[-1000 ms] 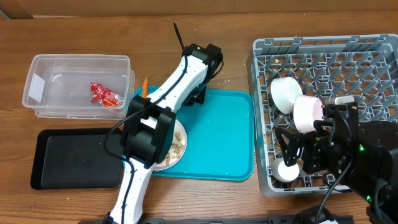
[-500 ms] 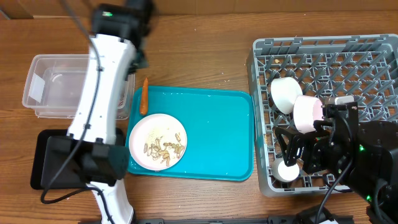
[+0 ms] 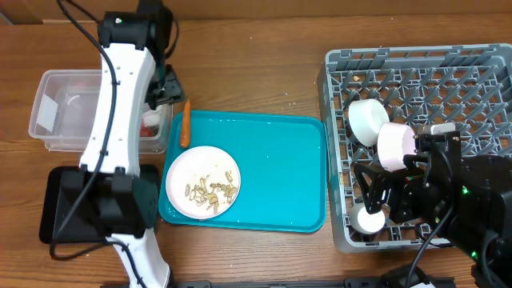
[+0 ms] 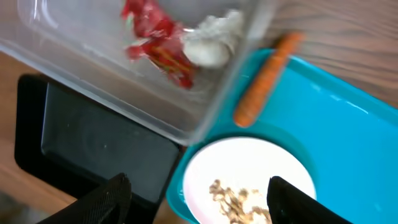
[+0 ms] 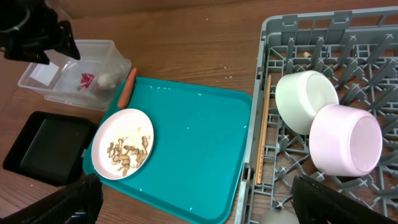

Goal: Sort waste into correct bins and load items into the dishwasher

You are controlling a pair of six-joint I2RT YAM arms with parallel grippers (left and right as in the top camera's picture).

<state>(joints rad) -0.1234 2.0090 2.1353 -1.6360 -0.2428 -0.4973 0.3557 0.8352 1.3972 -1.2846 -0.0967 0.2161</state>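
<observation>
My left gripper (image 4: 199, 202) hangs open and empty above the right end of the clear tub (image 3: 56, 112). In the tub lie the red wrapper (image 4: 155, 40) and the crumpled paper ball (image 4: 211, 43). The carrot (image 4: 264, 78) rests on the teal tray's left rim beside the tub. A white plate (image 3: 202, 182) with peanut shells (image 5: 127, 151) sits on that tray. The black tray (image 3: 88, 204) lies in front of the tub. My right gripper (image 5: 199, 205) is open over the grey dish rack (image 3: 480, 60), which holds a white bowl, a pale pink bowl and the chopsticks (image 5: 261, 137).
The teal tray (image 3: 272, 172) fills the middle of the table between the bins and the rack. My left arm (image 3: 120, 120) stretches from the front edge over the black tray to the tub. Bare wood runs along the back.
My left arm swung from the teal tray's back edge to the clear tub. Its jaws went from shut to open, and the paper ball now lies in the tub. The right arm stayed still.
</observation>
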